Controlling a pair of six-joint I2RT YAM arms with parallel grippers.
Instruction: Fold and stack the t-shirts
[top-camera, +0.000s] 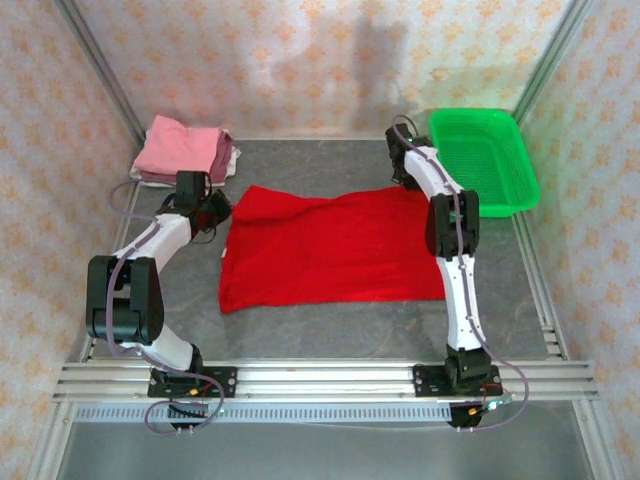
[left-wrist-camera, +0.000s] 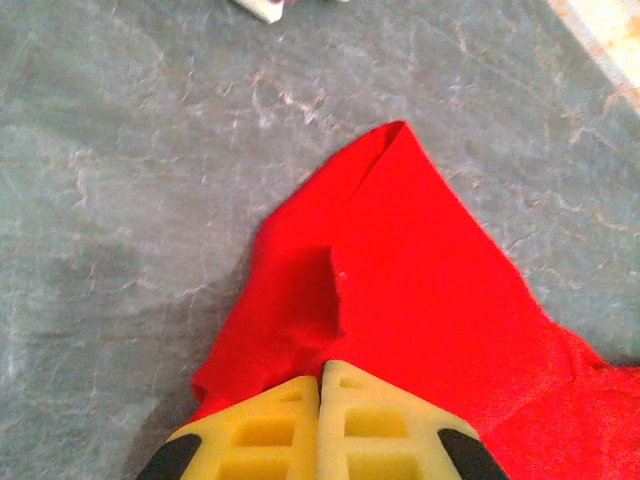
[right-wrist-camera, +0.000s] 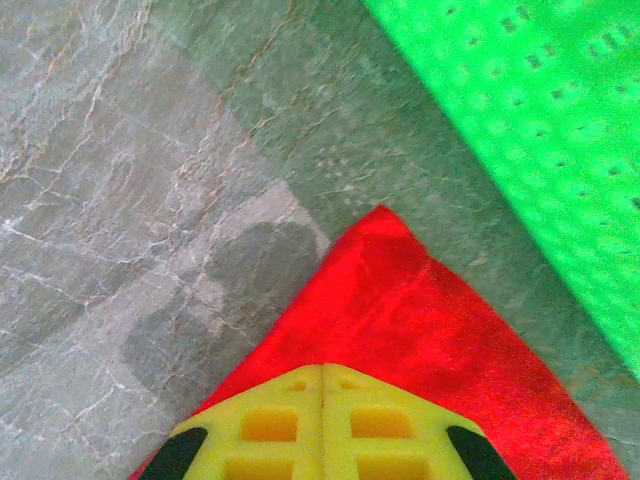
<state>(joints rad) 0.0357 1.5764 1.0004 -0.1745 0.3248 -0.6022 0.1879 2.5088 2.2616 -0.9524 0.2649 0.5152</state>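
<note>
A red t-shirt (top-camera: 330, 245) lies spread out flat in the middle of the grey table (top-camera: 330, 320). It is wide from side to side. Its far edge is a bit bumpy.

At the far left corner of the table sits a pile of folded t-shirts (top-camera: 185, 150). A pink one is on top, with a whitish one showing at the bottom. The pile is apart from the red t-shirt. At the far right corner is a green basket (top-camera: 485, 160) with little holes in it.

The left gripper (top-camera: 210, 212) is raised above the table at the far left corner of the red t-shirt. In the left wrist view its yellow fingers (left-wrist-camera: 270, 430) are pressed together. The red cloth (left-wrist-camera: 420, 300) bunches up in folds right where they meet, so it is pinched there.

The right gripper (top-camera: 403, 170) is down at the far right corner of the red t-shirt, just beside the green basket. In the right wrist view its yellow fingers (right-wrist-camera: 270, 425) are pressed together too. A pointy red corner (right-wrist-camera: 385, 290) sticks out past them. The fingers hide the cloth under them, so it may be pinched there, but I cannot be sure. The green basket (right-wrist-camera: 520, 130) is near that corner but not touching it.
</note>
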